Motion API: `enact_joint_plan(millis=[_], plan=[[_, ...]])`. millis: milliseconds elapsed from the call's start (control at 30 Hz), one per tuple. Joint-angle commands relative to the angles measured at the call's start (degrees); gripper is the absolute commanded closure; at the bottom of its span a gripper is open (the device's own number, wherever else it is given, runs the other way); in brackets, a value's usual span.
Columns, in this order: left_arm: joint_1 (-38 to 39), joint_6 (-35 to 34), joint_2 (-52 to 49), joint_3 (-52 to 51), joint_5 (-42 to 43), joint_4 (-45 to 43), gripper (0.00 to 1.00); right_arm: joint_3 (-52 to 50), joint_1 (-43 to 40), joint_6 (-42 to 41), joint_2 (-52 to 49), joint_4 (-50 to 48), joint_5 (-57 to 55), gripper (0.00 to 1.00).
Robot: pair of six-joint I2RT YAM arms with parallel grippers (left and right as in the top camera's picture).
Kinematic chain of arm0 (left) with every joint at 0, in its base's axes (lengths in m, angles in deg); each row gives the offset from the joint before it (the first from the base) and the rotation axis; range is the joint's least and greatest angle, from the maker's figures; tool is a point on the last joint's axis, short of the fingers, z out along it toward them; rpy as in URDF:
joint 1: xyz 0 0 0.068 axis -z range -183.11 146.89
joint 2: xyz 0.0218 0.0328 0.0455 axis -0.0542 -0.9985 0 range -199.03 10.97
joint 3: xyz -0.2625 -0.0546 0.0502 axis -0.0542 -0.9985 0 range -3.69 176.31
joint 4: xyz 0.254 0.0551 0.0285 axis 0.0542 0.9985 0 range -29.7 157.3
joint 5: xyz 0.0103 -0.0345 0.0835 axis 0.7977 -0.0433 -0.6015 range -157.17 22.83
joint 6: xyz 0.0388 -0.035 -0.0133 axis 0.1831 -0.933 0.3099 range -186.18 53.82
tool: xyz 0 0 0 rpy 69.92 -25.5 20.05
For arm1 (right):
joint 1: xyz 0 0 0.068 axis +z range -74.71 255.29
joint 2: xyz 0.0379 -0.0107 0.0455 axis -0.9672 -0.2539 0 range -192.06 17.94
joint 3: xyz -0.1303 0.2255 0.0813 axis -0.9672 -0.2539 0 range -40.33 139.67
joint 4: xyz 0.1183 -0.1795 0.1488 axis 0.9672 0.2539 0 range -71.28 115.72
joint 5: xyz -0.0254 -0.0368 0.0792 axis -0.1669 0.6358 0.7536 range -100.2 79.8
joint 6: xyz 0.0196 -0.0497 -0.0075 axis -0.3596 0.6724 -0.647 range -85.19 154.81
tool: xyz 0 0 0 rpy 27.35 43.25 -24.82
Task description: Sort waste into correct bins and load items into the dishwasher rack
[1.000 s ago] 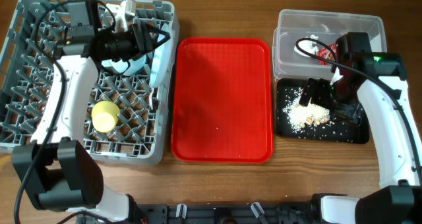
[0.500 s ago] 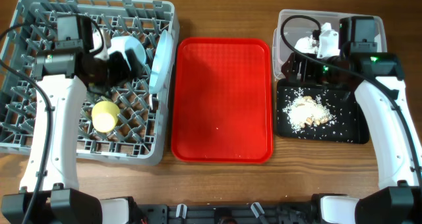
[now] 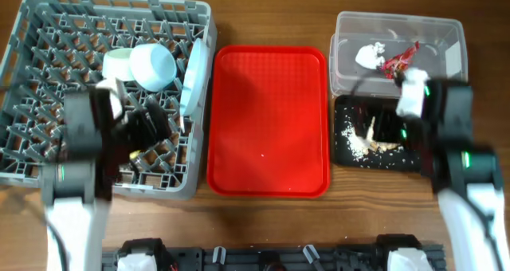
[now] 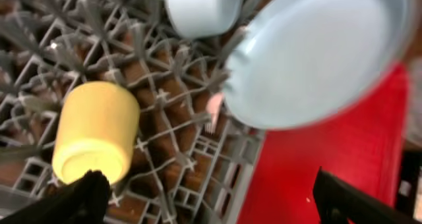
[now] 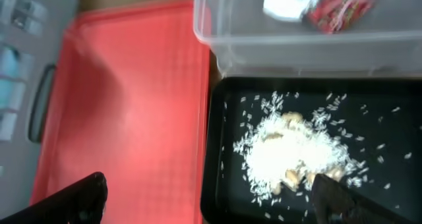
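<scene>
Judging by how things are lying, you are nearing the end of the sort. The crumpled white tissue (image 3: 368,54) and the shiny red crinkled snack wrapper (image 3: 398,60) are sitting in the clear plastic rectangular tub (image 3: 446,32), and the loose beige-white crumbs (image 5: 290,151) are lying heaped in the shallow black rectangular tray (image 5: 395,132). Inside the large square grey pegged crate (image 3: 48,56), the round pale blue plate (image 3: 191,84) is standing on edge at the right side, with the small pale blue bowl (image 3: 153,65), the pale green bowl (image 3: 118,62) and the small yellow cup (image 4: 95,135) nearby. Your left gripper (image 4: 211,197) is hovering over the crate and your right gripper (image 5: 208,197) over the black tray's left edge, both spread wide and carrying nothing. You are probably needing only a check next: the white plastic spoon and fork are not showing clearly. The flat red tray (image 3: 267,119) is bearing just a pale speck, and nothing is blocking either arm.
</scene>
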Motion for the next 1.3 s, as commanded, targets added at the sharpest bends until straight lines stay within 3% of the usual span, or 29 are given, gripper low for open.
enact_joint_plan(millis=[0,167,600,933,1267], plan=[[1.29,4.48,16.22,-11.47,2.82,-7.39,0.00,-4.79,0.13,-0.72,11.87,-0.52,-2.84,0.00],[1.29,4.57,24.46,-15.17,2.75,-8.07,0.00,-4.92,0.13,-0.79,17.79,1.44,-2.89,0.00],[1.29,4.55,24.37,-15.17,2.75,-4.79,0.00,-4.92,3.43,-0.63,16.11,1.55,-2.93,0.00],[1.29,4.57,24.35,-15.17,2.75,-4.79,0.00,-5.31,3.52,-0.22,32.35,-2.86,-9.75,0.00],[1.29,4.57,24.35,-15.17,2.75,-4.79,0.00,-38.21,3.52,-0.72,53.44,-41.18,-9.94,0.00]])
